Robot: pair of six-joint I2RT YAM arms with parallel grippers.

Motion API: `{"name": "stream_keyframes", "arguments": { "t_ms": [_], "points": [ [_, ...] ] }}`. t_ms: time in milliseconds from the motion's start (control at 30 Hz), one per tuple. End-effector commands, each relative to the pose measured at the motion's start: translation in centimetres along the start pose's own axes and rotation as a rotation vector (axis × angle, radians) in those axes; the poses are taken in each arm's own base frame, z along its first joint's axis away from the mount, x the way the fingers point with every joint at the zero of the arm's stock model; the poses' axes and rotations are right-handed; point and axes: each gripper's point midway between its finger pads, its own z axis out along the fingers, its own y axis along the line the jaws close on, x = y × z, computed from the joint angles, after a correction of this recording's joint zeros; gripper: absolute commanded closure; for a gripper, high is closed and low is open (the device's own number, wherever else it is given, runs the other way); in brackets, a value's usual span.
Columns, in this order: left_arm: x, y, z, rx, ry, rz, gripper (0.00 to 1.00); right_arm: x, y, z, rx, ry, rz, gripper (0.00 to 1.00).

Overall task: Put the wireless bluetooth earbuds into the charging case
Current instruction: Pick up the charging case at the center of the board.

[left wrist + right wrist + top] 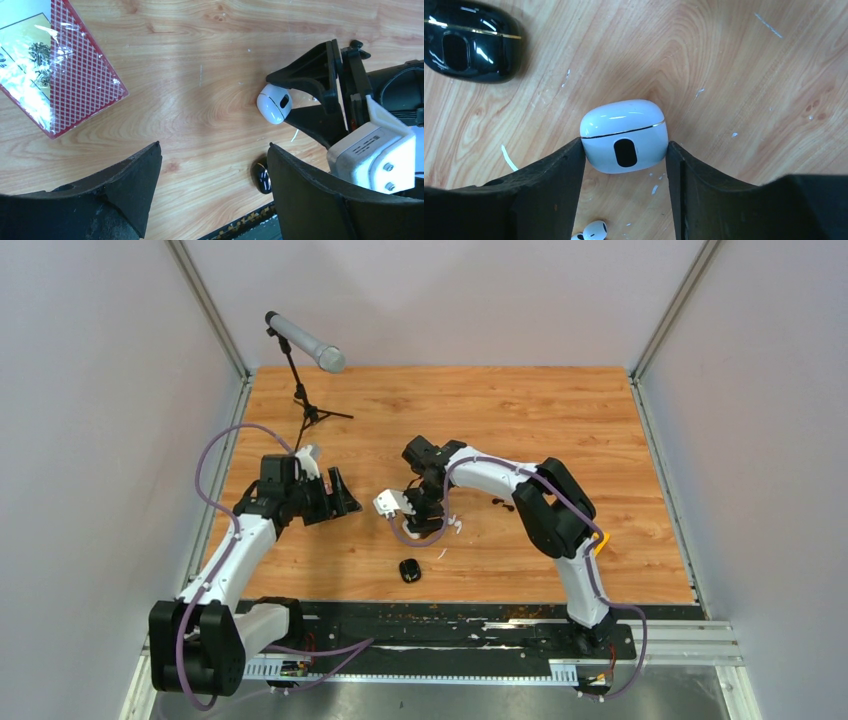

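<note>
We see the right claw (625, 150) pinching a glossy white rounded charging case (624, 132). Its two black fingers (559, 185) press against the case's opposite sides, down by the dark oval mark on its front. The case lies on the wooden worktop (520, 410) with its lid down, a thin gold seam running across it. A small white earbud (595, 231) lies on the wood close to this case, apart from it and outside any case. What looks like part of a second one is cut off by the edge of the right wrist view beside it. A glossy black rounded charging case (410, 570), also with its lid down, sits on the worktop nearer to us than the right claw and well apart from the white case. We make out a couple of small dark specks (497, 502) on the wood to the right of the right claw, but they are too small to identify. The left claw (212, 150) is to the left of the white case with its fingers spread wide over bare wood, touching nothing. A flat packet with a red chequered border (75, 75) lies beyond it. A grey microphone on a black tripod stand (305, 342) stands at the far left of the worktop.
</note>
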Motion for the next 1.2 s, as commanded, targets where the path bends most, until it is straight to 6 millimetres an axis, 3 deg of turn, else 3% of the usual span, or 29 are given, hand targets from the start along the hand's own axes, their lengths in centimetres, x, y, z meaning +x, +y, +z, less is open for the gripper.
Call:
{"name": "stream_keyframes", "arguments": {
  "t_ms": [0, 167, 367, 567, 667, 800, 1000, 1167],
  "points": [
    [-0.3, 0.3, 0.1, -0.005, -0.026, 0.002, 0.16, -0.8, -0.2, -0.2, 0.033, -0.022, 0.047, 0.49],
    [-0.4, 0.1, 0.4, 0.007, -0.016, -0.005, 0.18, -1.0, -1.7, -1.8, 0.147, 0.004, 0.128, 0.73],
    [-1.3, -2.8, 2.2, 0.080, 0.012, 0.089, 0.19, -3.4, -5.3, -7.9, 0.498, -0.084, 0.400, 1.00],
    [-3.3, -11.8, 2.7, 0.426, -0.007, 0.219, 0.24, -5.9, -5.3, -12.2, 0.586, -0.229, 0.577, 1.00],
    [-4.3, -14.9, 2.1, 0.534, -0.013, 0.254, 0.26, -6.9, -4.5, -13.8, 0.614, -0.278, 0.581, 1.00],
    [-4.8, -17.0, 1.6, 0.632, 0.004, 0.235, 0.32, -7.7, -3.1, -15.4, 0.647, -0.320, 0.532, 1.00],
    [-4.1, -19.3, 0.2, 0.757, 0.072, 0.218, 0.33, -9.5, -1.3, -18.3, 0.722, -0.432, 0.459, 1.00],
    [-2.9, -20.5, -1.7, 0.856, 0.127, 0.238, 0.33, -10.2, -1.2, -19.9, 0.786, -0.493, 0.460, 1.00]
  ]
}}
